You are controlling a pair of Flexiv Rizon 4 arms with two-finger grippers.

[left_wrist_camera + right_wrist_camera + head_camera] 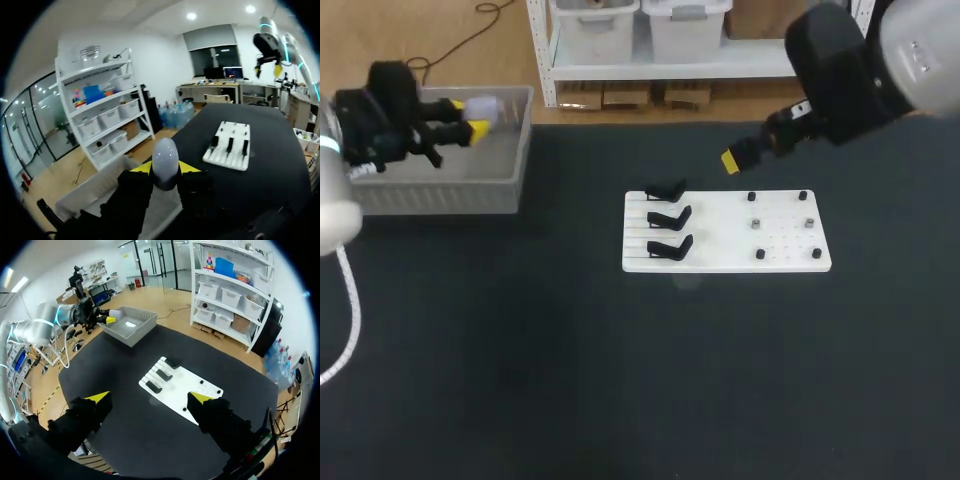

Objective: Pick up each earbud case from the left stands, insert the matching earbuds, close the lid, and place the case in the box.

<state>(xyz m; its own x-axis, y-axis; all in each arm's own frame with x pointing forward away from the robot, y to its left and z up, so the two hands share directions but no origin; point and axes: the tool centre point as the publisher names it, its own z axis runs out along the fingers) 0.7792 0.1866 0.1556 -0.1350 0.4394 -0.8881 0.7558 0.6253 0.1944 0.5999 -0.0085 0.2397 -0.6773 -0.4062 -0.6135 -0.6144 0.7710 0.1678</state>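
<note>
Black tabletop (620, 380), white stand board (720, 232), grey box (440, 195).

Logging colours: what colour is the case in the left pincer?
White case; left wrist view shows it best.

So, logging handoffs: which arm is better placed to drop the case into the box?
Left: its claw grips the case right over the box; the right claw hangs open near the board.

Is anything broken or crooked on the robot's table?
Nothing looks wrong. The three black stands sit in a neat row on the white board, all empty. The left claw holds the white case over the grey box.
</note>
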